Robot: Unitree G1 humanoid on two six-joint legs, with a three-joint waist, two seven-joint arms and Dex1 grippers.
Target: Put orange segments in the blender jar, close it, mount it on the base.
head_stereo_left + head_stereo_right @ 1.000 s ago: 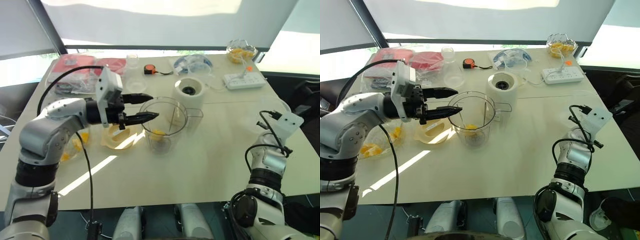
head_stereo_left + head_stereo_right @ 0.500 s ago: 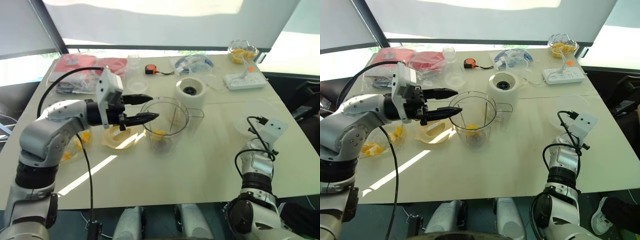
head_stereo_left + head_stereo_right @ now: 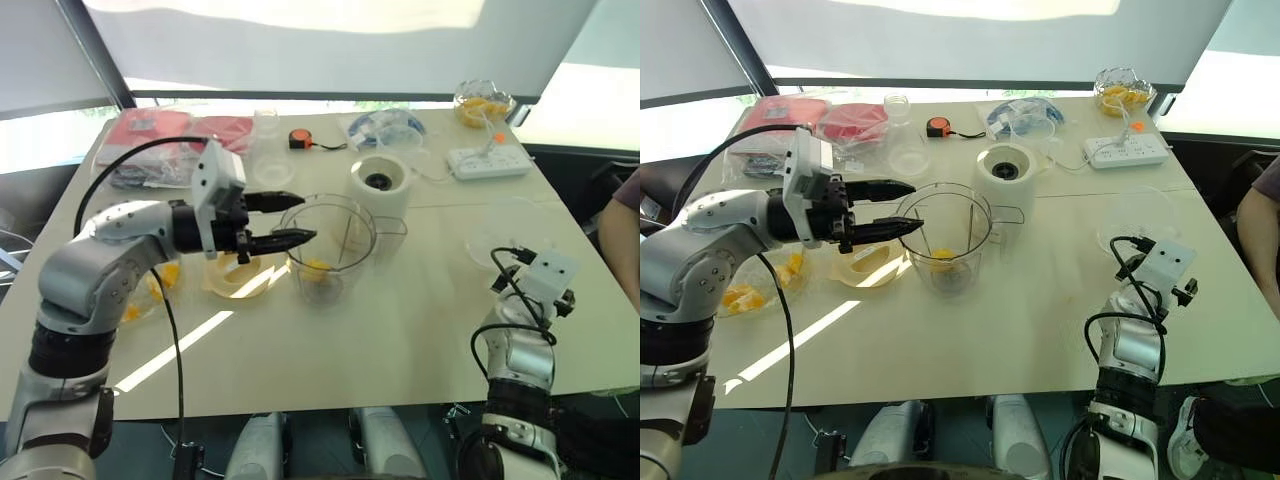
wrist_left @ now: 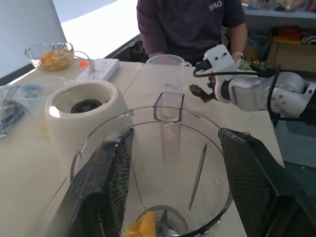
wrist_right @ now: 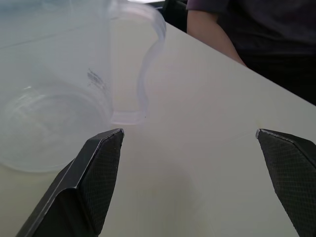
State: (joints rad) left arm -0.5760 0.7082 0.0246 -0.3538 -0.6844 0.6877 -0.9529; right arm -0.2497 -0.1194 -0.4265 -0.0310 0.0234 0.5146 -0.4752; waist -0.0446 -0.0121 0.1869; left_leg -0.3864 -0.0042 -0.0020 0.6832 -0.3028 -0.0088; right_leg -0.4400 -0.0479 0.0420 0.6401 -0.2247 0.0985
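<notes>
Left claw [image 3: 297, 218]: part open, holding nothing, at the left rim of the blender jar [image 3: 330, 255]. The jar stands mid-way across the bench [image 3: 400, 330], just near of the white base [image 3: 380, 183]. Orange segments [image 4: 143, 224] lie at the jar bottom by the blade.

For loading, I would keep the fingers off the rim so the jar does not tip, and release each segment over the centre.

The left forearm reaches in level from the left. Right claw [image 5: 190, 136]: wide open, empty, low at the near right, facing a clear plastic vessel [image 5: 54, 113].
</notes>
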